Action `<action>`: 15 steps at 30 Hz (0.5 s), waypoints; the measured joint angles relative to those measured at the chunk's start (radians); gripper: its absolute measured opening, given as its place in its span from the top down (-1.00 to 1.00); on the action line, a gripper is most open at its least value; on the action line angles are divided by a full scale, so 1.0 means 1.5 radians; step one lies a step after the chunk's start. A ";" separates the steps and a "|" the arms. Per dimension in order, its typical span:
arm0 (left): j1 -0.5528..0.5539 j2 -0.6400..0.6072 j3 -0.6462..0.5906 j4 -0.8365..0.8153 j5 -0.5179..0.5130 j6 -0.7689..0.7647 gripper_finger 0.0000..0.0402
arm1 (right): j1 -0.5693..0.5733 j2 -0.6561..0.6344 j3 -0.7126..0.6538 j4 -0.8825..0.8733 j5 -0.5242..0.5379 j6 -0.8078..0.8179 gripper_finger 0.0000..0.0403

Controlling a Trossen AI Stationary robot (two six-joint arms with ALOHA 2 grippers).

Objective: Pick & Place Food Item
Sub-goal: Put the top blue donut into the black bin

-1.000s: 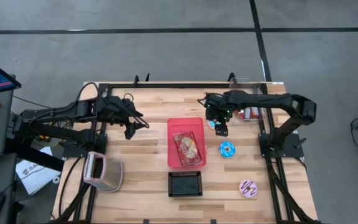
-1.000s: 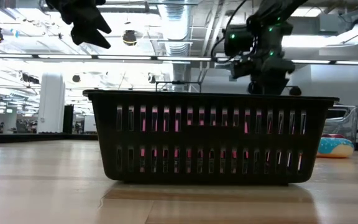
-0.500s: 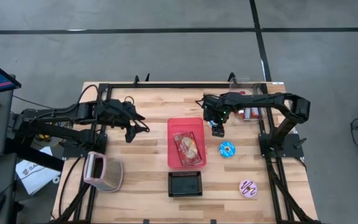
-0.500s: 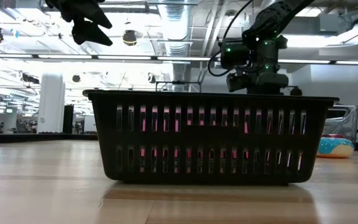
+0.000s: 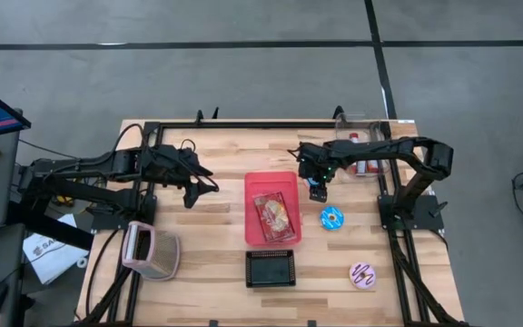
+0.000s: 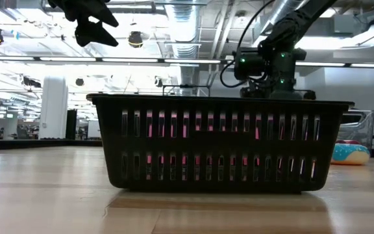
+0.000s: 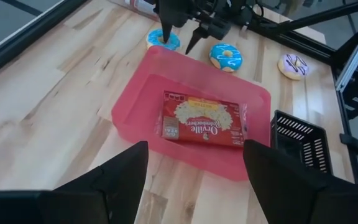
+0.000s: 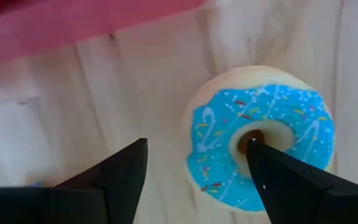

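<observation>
Donuts lie at the 3 o'clock side of the table (image 5: 216, 150): the right gripper (image 5: 314, 188) hangs spread wide right over a blue donut (image 8: 263, 146) just beside the red tray (image 5: 260, 183), one finger (image 8: 291, 180) over its hole, most likely so it can drop and pinch it. The left gripper (image 5: 198, 186) waits at 9 o'clock, spread too and holding nothing. I count two blue donuts, counting the one under the gripper, one purple donut (image 5: 363, 274), one red tray holding one popcorn box (image 7: 204, 123), one black basket (image 5: 271, 269) at 6 o'clock and one pink holder (image 5: 151, 252) at 8 o'clock.
</observation>
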 joint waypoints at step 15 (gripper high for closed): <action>-0.024 0.000 0.000 0.028 0.001 -0.018 -0.30 | -0.008 0.000 -0.048 0.070 0.021 0.042 -0.25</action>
